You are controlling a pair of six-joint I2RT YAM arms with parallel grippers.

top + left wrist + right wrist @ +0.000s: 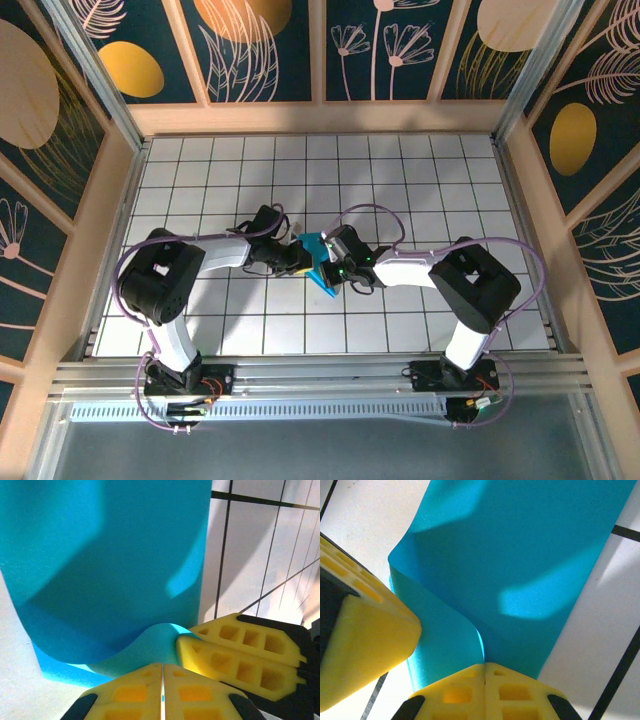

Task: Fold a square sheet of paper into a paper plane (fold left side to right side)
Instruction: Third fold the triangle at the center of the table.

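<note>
The cyan-blue sheet of paper point(318, 262) is found near the middle of the white tiled table point(420, 190), curled over on itself. It's pinched by the right gripper point(485, 666), yellow pads clamped tight on its edge, the left gripper just beside it.

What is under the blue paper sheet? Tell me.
White tiled table shows around the paper sheet. The sheet is raised and curled, pinched by the right hand; the table directly beneath it is covered.
</note>
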